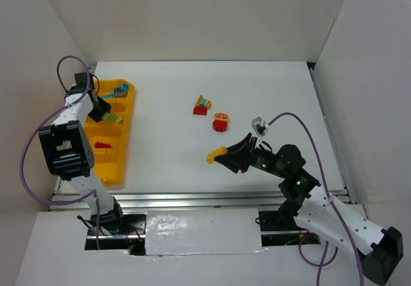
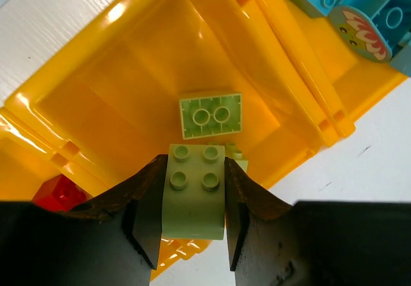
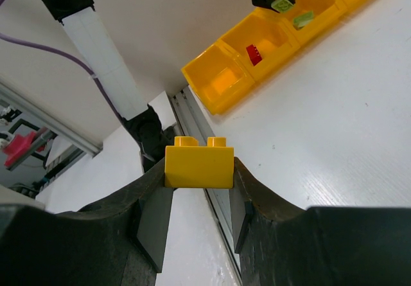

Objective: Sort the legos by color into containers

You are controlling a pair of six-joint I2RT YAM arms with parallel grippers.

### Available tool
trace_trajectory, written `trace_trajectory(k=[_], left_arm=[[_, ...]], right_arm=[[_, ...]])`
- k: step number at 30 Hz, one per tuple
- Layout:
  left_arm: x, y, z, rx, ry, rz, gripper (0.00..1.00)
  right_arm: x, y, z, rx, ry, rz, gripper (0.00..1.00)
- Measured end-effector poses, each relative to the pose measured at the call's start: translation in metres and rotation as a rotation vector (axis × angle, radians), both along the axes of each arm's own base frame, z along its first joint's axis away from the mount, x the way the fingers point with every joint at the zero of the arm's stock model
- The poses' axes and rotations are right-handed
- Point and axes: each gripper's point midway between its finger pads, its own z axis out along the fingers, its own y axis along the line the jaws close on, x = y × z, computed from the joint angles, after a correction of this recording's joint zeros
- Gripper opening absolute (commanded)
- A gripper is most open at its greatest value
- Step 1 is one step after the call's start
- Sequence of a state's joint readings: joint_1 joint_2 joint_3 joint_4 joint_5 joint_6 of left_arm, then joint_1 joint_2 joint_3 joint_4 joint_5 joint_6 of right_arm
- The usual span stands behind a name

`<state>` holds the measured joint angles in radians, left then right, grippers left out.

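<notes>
While the left hand [image 1: 99, 109] hangs over the yellow tray [image 1: 127, 125] at 9 o'clock in the overhead view, the right hand [image 1: 221, 156] carries a yellow brick [image 1: 216, 155] mid-table, 2 loose clumps [image 1: 203, 105] at its 12 o'clock, bare table [image 1: 167, 151] toward the tray. Left wrist: the hand is clamped on a pale green brick [image 2: 192, 196] over a tray compartment; released there, it would drop in. Right wrist: the hand grips the yellow brick; a low approach might catch the end compartment [image 3: 221, 80] rim at 12 o'clock.

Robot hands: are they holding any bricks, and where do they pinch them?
The left gripper pinches a pale green brick by its two sides; the right gripper pinches a yellow brick the same way.
</notes>
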<state>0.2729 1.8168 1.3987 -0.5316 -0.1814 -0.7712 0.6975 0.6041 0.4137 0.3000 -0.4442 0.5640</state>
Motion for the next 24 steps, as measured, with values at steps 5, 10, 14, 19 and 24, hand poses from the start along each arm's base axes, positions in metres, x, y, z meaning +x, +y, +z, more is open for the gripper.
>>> trace_trajectory(k=[5, 10, 14, 19, 24], left_arm=[[0.001, 0.007, 0.001, -0.015, -0.016, 0.032, 0.68], [0.009, 0.006, 0.005, -0.031, -0.055, 0.034, 0.99], [0.007, 0.001, 0.009, -0.049, -0.069, 0.026, 1.0], [0.0, -0.007, 0.048, -0.042, -0.171, 0.002, 1.0], [-0.007, -0.047, 0.131, 0.001, -0.409, -0.154, 1.0]], right_arm=[[0.0, 0.002, -0.003, -0.009, 0.01, 0.01, 0.0], [-0.001, 0.004, -0.007, -0.017, 0.019, 0.022, 0.0], [0.0, 0.005, -0.008, -0.02, 0.026, 0.025, 0.0], [0.003, 0.007, -0.014, -0.032, 0.054, 0.022, 0.0], [0.013, 0.01, -0.017, -0.035, 0.102, -0.01, 0.0]])
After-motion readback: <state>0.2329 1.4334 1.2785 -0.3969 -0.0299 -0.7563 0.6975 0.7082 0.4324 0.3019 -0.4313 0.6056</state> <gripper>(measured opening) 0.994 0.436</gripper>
